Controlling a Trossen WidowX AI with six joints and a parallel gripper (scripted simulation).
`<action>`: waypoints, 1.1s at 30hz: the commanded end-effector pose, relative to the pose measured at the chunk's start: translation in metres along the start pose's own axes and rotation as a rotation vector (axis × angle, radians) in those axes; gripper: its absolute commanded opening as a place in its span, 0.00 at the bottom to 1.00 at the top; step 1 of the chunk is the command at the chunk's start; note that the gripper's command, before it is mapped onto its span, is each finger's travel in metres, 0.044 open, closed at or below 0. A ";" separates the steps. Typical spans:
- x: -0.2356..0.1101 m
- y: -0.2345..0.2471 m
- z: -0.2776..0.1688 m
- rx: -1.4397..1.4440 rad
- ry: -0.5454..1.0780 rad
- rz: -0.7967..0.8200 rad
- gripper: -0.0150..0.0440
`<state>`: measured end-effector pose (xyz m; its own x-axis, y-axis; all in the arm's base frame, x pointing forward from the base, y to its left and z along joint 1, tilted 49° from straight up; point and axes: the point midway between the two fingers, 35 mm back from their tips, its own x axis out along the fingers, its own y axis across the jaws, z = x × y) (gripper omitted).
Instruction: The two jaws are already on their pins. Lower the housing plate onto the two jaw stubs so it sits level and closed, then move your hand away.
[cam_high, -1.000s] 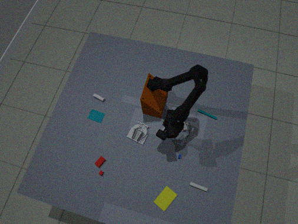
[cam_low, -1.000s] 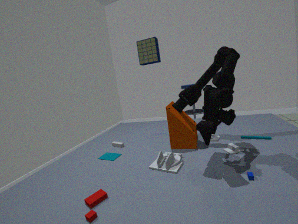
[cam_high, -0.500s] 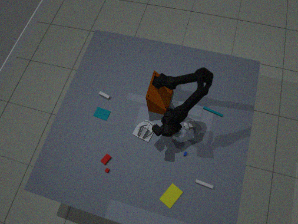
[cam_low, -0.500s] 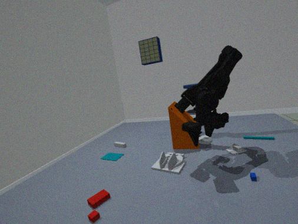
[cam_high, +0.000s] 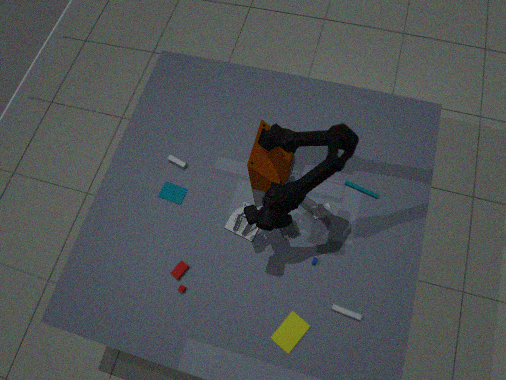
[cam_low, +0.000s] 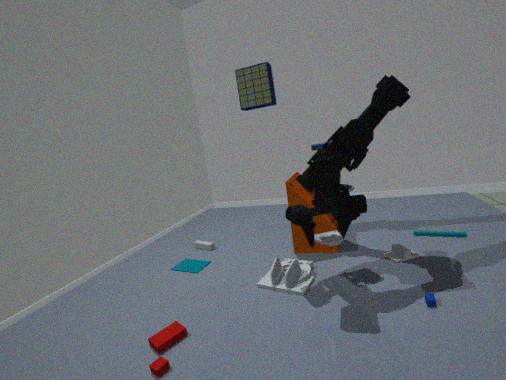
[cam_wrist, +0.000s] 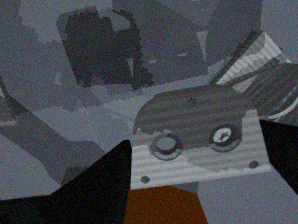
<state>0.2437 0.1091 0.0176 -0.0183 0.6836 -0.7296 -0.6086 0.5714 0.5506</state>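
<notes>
The housing plate (cam_wrist: 200, 167) (cam_low: 328, 238) is light grey, with two round holes and small corner holes. My gripper (cam_wrist: 188, 136) is shut on it, one finger at each side. In the exterior view the plate hangs in the air, behind and to the right of the base and higher than it. The white base (cam_high: 232, 225) (cam_low: 272, 287) lies on the table. Its two jaws (cam_low: 294, 274) stand up side by side. Part of the base and jaws seems to show at the upper right of the wrist view. The pins and stubs cannot be made out.
The orange arm mount (cam_high: 272, 167) (cam_low: 300, 240) stands behind the base. A small grey part (cam_low: 398, 252) lies to the right. Around lie a teal sheet (cam_high: 173, 193), red blocks (cam_high: 180, 270), a yellow sheet (cam_high: 290, 332), white bars (cam_high: 347, 312), a teal rod (cam_high: 361, 189) and a blue block (cam_high: 314, 261).
</notes>
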 end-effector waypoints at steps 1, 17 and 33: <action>0.001 -0.011 -0.006 0.104 -0.003 0.008 0.85; 0.002 -0.043 -0.032 0.447 -0.014 0.035 0.85; 0.005 -0.069 -0.061 0.788 -0.031 0.078 0.85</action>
<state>0.2389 0.0504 -0.0419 -0.0130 0.7317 -0.6815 0.0536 0.6811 0.7302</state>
